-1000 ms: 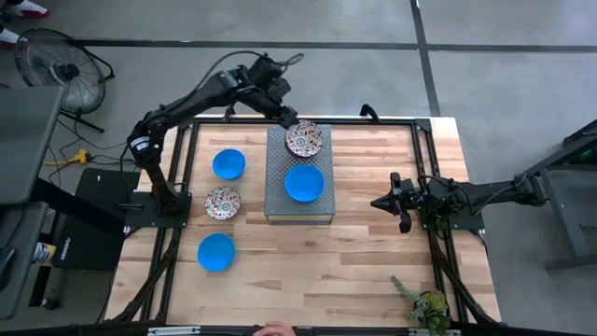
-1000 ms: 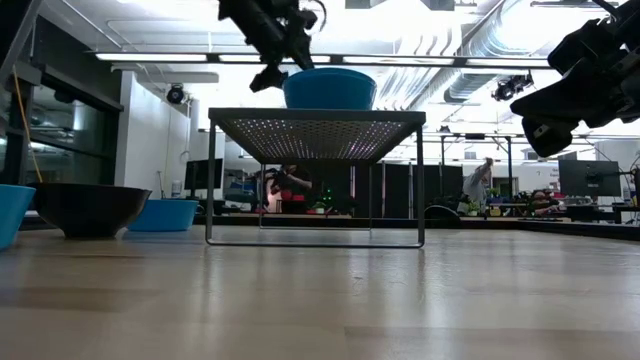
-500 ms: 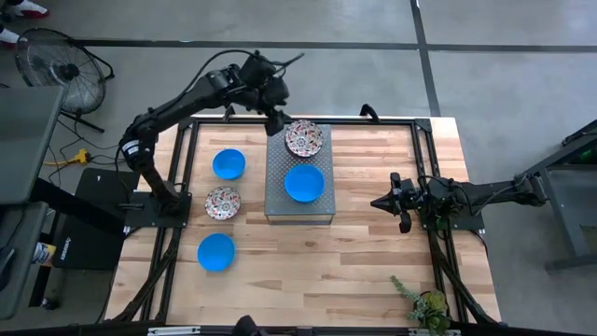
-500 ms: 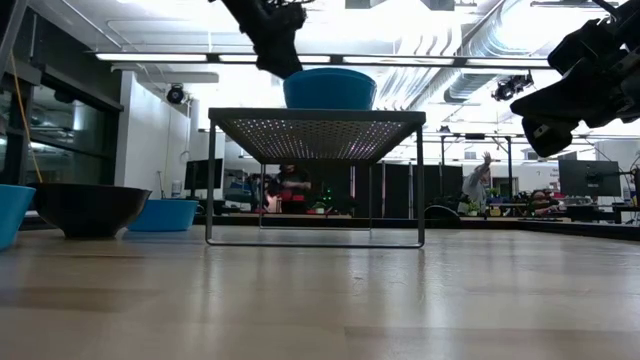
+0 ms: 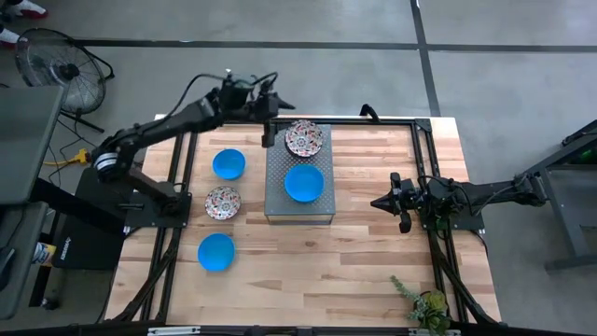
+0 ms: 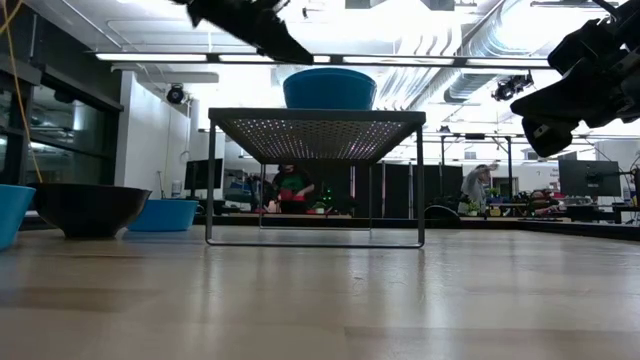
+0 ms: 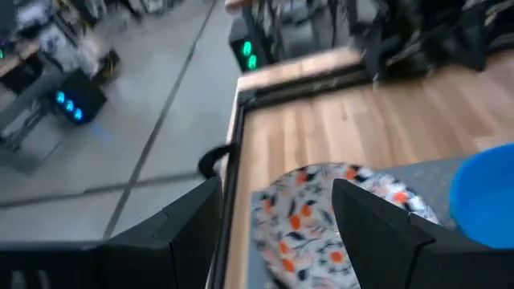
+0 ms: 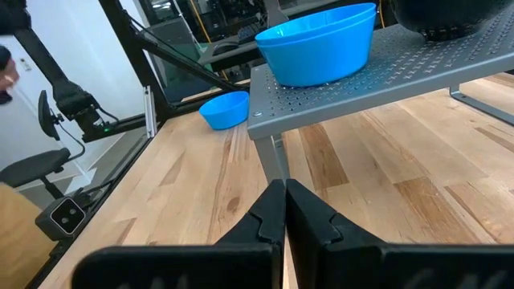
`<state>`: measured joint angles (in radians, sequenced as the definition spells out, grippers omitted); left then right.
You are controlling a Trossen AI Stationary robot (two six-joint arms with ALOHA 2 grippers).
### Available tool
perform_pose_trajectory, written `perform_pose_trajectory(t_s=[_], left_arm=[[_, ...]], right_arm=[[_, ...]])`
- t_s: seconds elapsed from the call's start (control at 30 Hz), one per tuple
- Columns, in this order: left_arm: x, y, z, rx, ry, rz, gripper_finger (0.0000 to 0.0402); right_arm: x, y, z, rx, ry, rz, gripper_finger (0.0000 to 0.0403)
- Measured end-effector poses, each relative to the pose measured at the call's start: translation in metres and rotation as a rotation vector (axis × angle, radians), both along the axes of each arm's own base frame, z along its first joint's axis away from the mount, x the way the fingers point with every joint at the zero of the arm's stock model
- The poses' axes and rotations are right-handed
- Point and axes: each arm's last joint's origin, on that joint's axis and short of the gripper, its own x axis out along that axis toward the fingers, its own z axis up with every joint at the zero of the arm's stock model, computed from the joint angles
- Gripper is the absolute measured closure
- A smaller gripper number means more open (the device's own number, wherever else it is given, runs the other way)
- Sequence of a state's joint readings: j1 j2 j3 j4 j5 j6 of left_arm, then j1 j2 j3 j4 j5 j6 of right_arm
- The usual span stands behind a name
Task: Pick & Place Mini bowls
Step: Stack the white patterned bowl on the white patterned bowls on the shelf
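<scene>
Change since a second ago: left gripper has risen a little and turned its wrist beside the floral bowl on the slab, fingers spread and empty; nothing else has shifted.
Left gripper now: hovering just off the slab's far-left corner, apart from the bowl; its wrist view looks down on the floral bowl between two parted dark fingers.
Right gripper: parked to the right of the slab, above the wood, fingers pinched together on nothing.
Grey slab: a perforated raised platform on thin legs at mid-table.
On the slab: the floral bowl at the far end, a blue bowl just nearer, close beside it but apart.
On the table, left of the slab: a second blue bowl, a second floral bowl and a third blue bowl, in a row running toward the near edge.
Background: a person stands in the room beyond the table.
</scene>
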<state>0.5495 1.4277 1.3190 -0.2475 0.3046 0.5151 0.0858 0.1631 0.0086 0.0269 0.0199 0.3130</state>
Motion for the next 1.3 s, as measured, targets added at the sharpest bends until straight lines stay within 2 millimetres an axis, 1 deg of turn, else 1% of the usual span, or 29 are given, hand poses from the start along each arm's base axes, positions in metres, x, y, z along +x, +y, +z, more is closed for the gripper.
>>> perform_pose_trajectory(t_s=[0.07, 0.13, 0.23, 0.33, 0.5, 0.77, 1.0, 1.3], left_arm=[[-0.007, -0.004, -0.013, -0.008, -0.052, -0.026, 0.0172], [-0.014, -0.004, -0.025, -0.015, -0.092, -0.041, 0.0172], [-0.022, -0.006, -0.039, -0.028, -0.135, -0.056, 0.0172], [-0.031, -0.005, -0.054, -0.065, -0.116, -0.055, 0.0172], [-0.033, -0.005, -0.061, -0.081, -0.131, -0.092, 0.0172], [-0.033, -0.006, -0.061, -0.026, -0.126, -0.141, 0.0172], [-0.024, -0.001, -0.075, -0.041, -0.098, -0.162, 0.0172], [-0.023, 0.0, -0.076, -0.049, -0.096, -0.158, 0.0172]], right_arm=[[0.0, 0.0, 0.0, 0.0, 0.0, 0.0, 0.0402], [0.0, 0.0, 0.0, 0.0, 0.0, 0.0, 0.0402], [0.0, 0.0, 0.0, 0.0, 0.0, 0.0, 0.0402], [0.0, 0.0, 0.0, 0.0, 0.0, 0.0, 0.0402], [0.0, 0.0, 0.0, 0.0, 0.0, 0.001, 0.0402], [0.0, 0.0, 0.0, 0.0, 0.0, 0.001, 0.0402], [0.0, 0.0, 0.0, 0.0, 0.0, 0.001, 0.0402], [0.0, 0.0, 0.0, 0.0, 0.0, 0.001, 0.0402]])
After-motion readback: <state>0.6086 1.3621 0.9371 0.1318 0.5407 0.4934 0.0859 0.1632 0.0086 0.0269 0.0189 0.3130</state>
